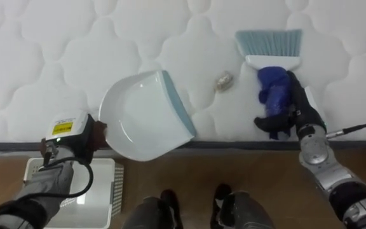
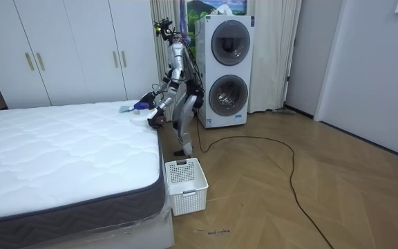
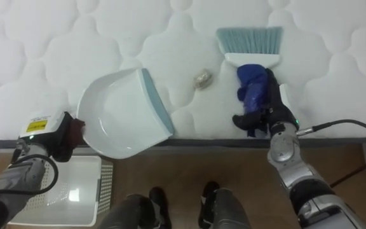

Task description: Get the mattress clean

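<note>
We see one bed, where the left hand curls its fingers on the handle of one white dustpan, lip turned toward the right fingers, likely to catch sweepings. The right hand is open around the handle of one blue brush, bristles beyond its fingers. One small crumpled scrap, the thing to clear, lies between lip and brush, just left of those fingers.
</note>
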